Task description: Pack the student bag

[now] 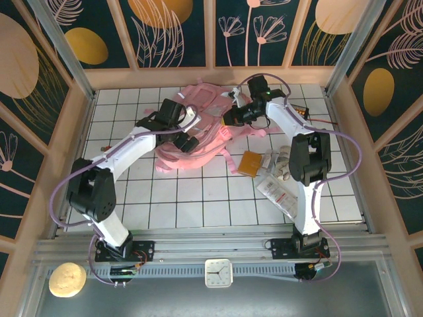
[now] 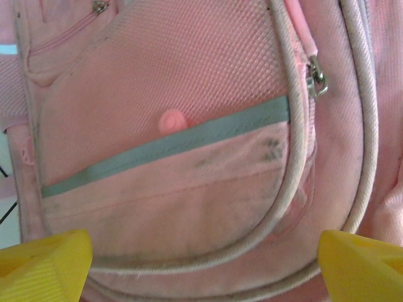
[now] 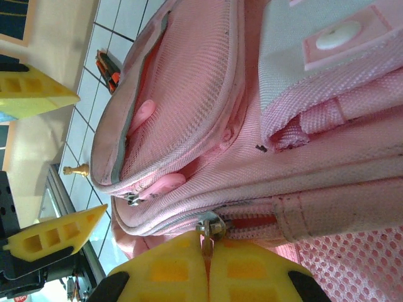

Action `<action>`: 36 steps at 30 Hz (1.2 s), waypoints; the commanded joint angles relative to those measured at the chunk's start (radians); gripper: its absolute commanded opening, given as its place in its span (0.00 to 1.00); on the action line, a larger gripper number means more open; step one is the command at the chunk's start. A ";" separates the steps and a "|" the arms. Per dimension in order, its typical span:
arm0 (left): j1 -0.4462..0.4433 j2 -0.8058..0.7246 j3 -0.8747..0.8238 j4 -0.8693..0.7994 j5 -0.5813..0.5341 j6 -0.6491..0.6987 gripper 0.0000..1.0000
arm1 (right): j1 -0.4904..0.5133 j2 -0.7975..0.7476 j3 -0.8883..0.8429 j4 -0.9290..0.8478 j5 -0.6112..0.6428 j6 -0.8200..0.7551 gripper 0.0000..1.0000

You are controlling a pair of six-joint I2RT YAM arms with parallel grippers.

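The student bag [image 1: 205, 105] lay flat; the right gripper [image 3: 208, 251] pinched its zip pull [image 3: 206, 228] (likely to unzip it), and the left gripper [image 2: 203, 264] hovered spread wide over the front pocket [image 2: 189, 126].

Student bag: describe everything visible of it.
The bag is soft pink fabric and mesh, lying slumped on the table at its far middle, straps trailing nearward. Pale piping edges its pockets; a grey strip crosses one front pocket. The right gripper pinches a metal zip pull; the left gripper hovers open over that pocket.
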 commanded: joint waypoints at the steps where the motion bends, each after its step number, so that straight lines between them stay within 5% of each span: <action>1: 0.001 0.049 0.047 0.021 0.047 0.031 0.89 | -0.004 -0.054 0.007 0.037 -0.064 0.011 0.00; 6: -0.002 0.113 0.089 0.022 0.020 0.027 0.77 | 0.002 -0.061 -0.011 0.043 -0.074 0.016 0.00; 9: -0.001 0.150 0.128 0.007 0.044 0.031 0.57 | 0.005 -0.066 -0.024 0.045 -0.078 0.015 0.00; 11: -0.001 0.173 0.155 -0.011 0.065 0.026 0.26 | 0.004 -0.066 -0.025 0.043 -0.076 0.014 0.00; 12: -0.001 0.181 0.167 -0.020 0.072 0.023 0.00 | 0.003 -0.065 -0.025 0.041 -0.073 0.013 0.00; 27: 0.000 0.200 0.313 -0.133 0.053 -0.122 0.00 | 0.039 -0.051 -0.027 -0.098 0.336 -0.094 0.00; 36: 0.000 0.201 0.316 -0.138 0.030 -0.134 0.00 | 0.071 -0.035 -0.007 -0.104 0.311 -0.084 0.00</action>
